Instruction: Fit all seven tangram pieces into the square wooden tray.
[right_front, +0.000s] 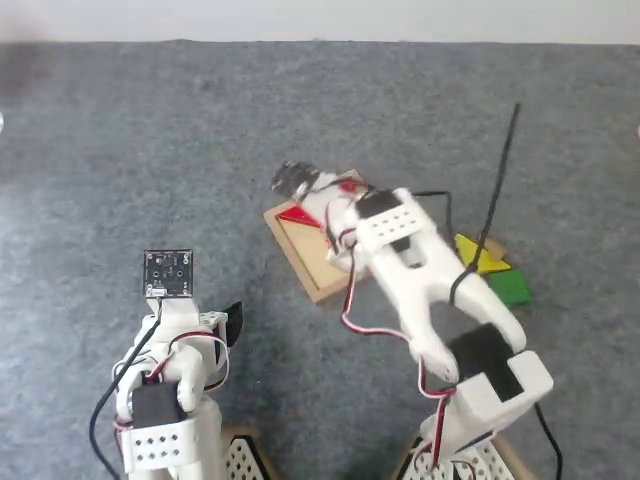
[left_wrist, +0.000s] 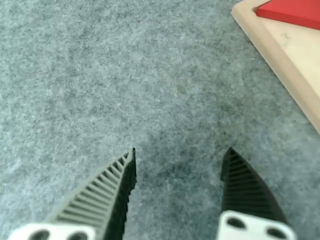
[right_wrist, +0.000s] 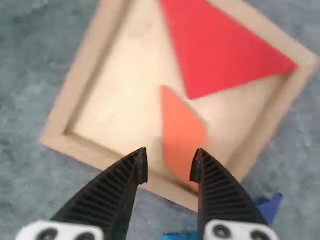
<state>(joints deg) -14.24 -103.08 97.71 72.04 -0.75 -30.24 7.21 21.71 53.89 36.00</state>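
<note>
The square wooden tray (right_front: 312, 265) lies on grey carpet mid-table. A big red triangle (right_wrist: 220, 50) lies in one corner of the tray (right_wrist: 75, 85). Beside it an orange piece (right_wrist: 181, 130) rests on the tray floor, just beyond my right gripper (right_wrist: 169, 164), which hangs open over the tray's edge. In the high view that gripper (right_front: 298, 182) is above the tray's far side, near the red triangle (right_front: 298, 215). My left gripper (left_wrist: 181, 152) stands open over bare carpet, apart from the tray's corner (left_wrist: 285, 55). The left gripper (right_front: 232, 322) is near the table's front left.
A yellow piece (right_front: 476, 254) and a green piece (right_front: 512, 289) lie on the carpet to the right of the tray, partly behind the right arm. A blue piece (right_wrist: 268, 207) lies just outside the tray's rim. Open carpet spreads to the left and far side.
</note>
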